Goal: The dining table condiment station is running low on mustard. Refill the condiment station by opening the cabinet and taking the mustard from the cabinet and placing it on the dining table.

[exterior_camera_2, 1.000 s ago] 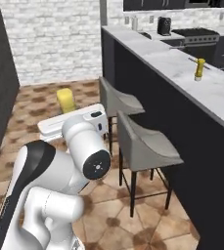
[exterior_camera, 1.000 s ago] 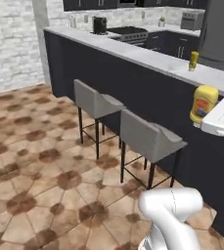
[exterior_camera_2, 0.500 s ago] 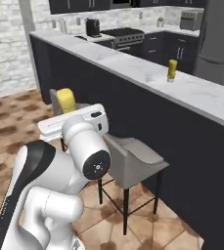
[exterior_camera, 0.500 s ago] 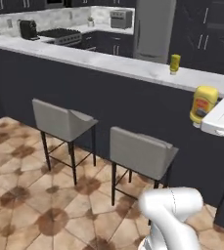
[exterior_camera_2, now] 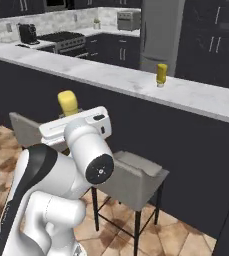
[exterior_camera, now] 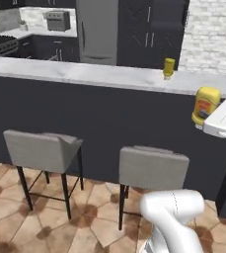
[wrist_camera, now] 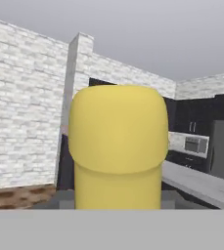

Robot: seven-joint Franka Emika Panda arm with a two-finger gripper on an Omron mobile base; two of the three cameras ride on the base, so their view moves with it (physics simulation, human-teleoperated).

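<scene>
My gripper [exterior_camera: 209, 120] is closed on the mustard [exterior_camera: 205, 105], jaws part-way open around its body, the bottle cap-down with its rounded base [wrist_camera: 116, 128] close before my hand camera. I hold it in the air, short of the dining table [exterior_camera: 85, 74] and about level with its marble top, off the table's right end in the left base view. Below and ahead, two grey stools [exterior_camera: 153, 169] stand against the table's dark front. On the marble top, well apart from my load, a second, duller yellowish bottle [exterior_camera: 169, 67] stands upright. Beyond the table: the grey refrigerator [exterior_camera: 96, 30] with the charcoal cabinet [exterior_camera: 151, 29] beside it.
</scene>
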